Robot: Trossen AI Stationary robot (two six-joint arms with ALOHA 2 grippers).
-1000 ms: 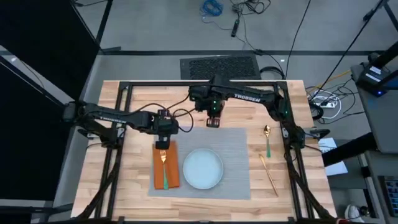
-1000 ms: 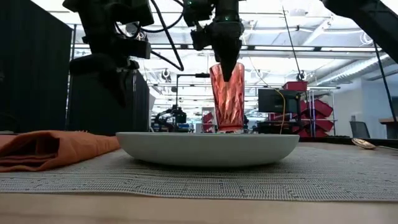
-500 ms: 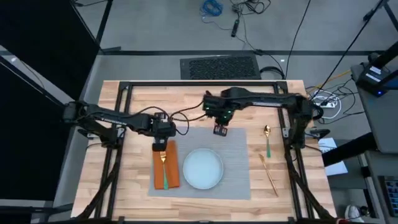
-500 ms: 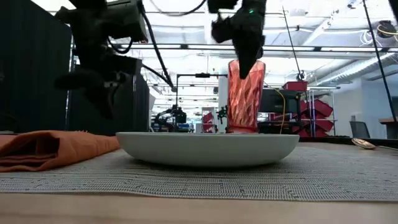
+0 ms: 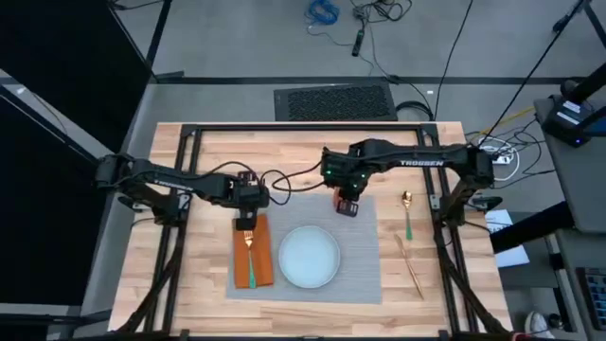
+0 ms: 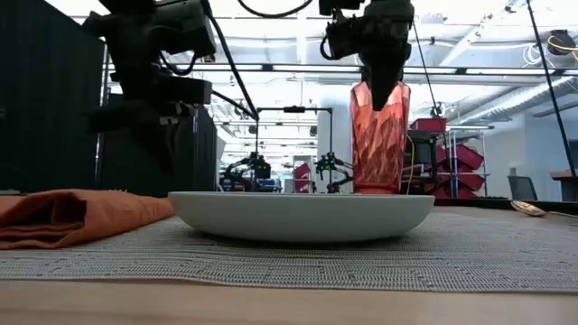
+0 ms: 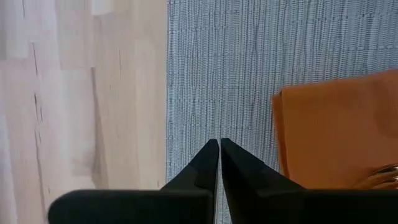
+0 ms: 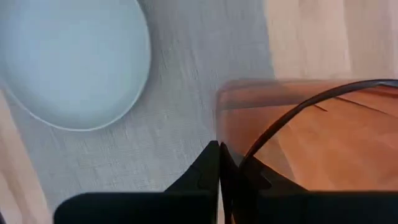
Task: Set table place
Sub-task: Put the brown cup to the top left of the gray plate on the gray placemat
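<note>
The grey placemat point(image 5: 360, 270) lies on the wooden table point(image 5: 208, 142). On it are a pale-blue plate point(image 5: 309, 257) and an orange napkin point(image 5: 258, 267) with a fork point(image 5: 250, 254) on top. My right gripper point(image 5: 347, 199) is shut on the orange tumbler point(image 6: 379, 144), over the mat's far right corner. The plate hides the tumbler's base in the low view. My left gripper point(image 5: 247, 224) hangs shut above the napkin's far end, holding nothing. A spoon point(image 5: 407, 213) and a knife point(image 5: 411, 266) lie on the wood to the right of the mat. My right gripper pinches the tumbler's wall at its rim point(image 8: 227, 134), one finger inside the cup and one outside. The fingers point(image 6: 381, 90) come from above, pointing down. The tumbler stands upright below them; whether its base is on the mat, I cannot tell.
The black frame point(image 5: 303, 126) runs along the table's far side and down both sides. Bare wood lies beyond the mat's far edge point(image 5: 294, 180) and to the mat's right around the spoon and knife.
My right gripper has carried the tumbler toward the table's right edge and a little toward the near edge, from the mat's far middle to its far right corner. The tumbler has stayed upright in the hold.
</note>
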